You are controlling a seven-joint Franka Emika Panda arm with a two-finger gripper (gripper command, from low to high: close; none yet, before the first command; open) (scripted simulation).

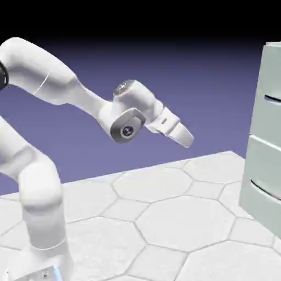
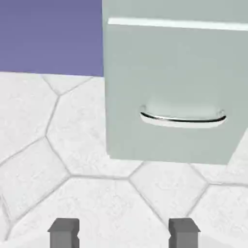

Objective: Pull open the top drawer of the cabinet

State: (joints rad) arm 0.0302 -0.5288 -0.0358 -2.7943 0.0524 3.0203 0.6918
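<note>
Blue-violet backdrop; our gripper [image 1: 186, 138] hangs empty, jaws wide, well short of the cabinet [image 1: 267, 137]. Its top drawer [image 1: 271, 93] lies ahead and higher, handle level.

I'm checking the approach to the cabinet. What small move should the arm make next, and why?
Probably advance toward the tall pale grey-green cabinet and raise the aim: the open two-finger gripper hangs well short of it, and the hand view shows a lower drawer's thin silver bar handle right of centre.

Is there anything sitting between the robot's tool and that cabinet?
No. In the exterior view only bare hexagon-patterned table and backdrop separate the open tool from the cabinet. The hand view shows the same.
</note>
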